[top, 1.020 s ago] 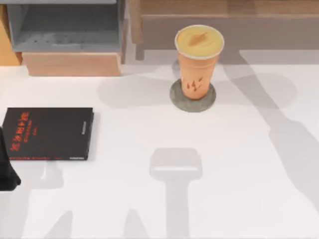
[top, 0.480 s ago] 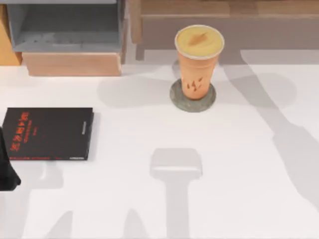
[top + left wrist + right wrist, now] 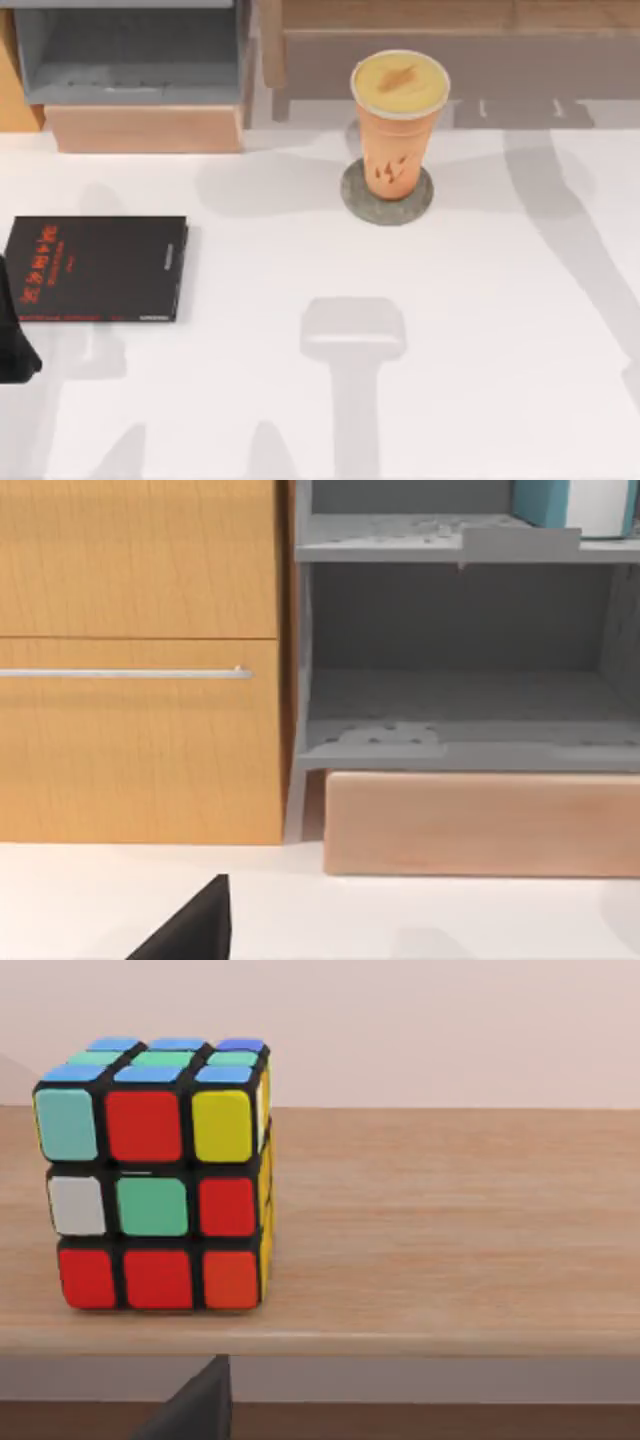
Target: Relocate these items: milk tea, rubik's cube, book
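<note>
- Where the table's near left edge is seen from above, the left arm (image 3: 15, 345) is parked beside a black book (image 3: 97, 268); its finger spread cannot be told.
- Farther back, the milk tea (image 3: 398, 120) stands on a grey coaster (image 3: 387, 195).
- By the right wrist view, the rubik's cube (image 3: 158, 1175) is shown on a wooden shelf (image 3: 450, 1230).
- By the left wrist view, the teal box (image 3: 545, 500) is shown on a grey rack (image 3: 450, 630).

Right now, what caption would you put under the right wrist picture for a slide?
A scrambled cube sits upright on a wooden shelf, seen from the right arm's wrist.
</note>
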You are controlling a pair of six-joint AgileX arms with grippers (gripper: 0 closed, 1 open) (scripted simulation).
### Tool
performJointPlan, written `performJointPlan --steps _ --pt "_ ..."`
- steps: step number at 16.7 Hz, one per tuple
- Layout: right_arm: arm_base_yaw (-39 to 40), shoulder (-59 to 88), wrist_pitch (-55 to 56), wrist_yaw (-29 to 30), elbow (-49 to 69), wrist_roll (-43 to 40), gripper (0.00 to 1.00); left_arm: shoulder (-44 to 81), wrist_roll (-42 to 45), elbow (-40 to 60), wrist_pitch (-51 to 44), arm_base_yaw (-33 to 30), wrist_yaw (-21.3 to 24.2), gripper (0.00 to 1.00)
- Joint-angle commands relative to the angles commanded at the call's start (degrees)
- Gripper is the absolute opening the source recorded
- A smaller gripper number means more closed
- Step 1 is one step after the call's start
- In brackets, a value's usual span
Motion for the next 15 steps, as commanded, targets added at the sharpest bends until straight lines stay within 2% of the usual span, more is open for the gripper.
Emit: performJointPlan --steps 10,15 --pt "-10.91 -55.38 -1.36 -11.85 -53.35 -0.41 1.0 0.0 0.0 0.0 0.0 0.0 0.0 1.0" --pt "-15.03 -74.79 -1.88 -16.36 -72.36 -0.59 1.0 0.0 0.0 0.0 0.0 0.0 0.0 1.0"
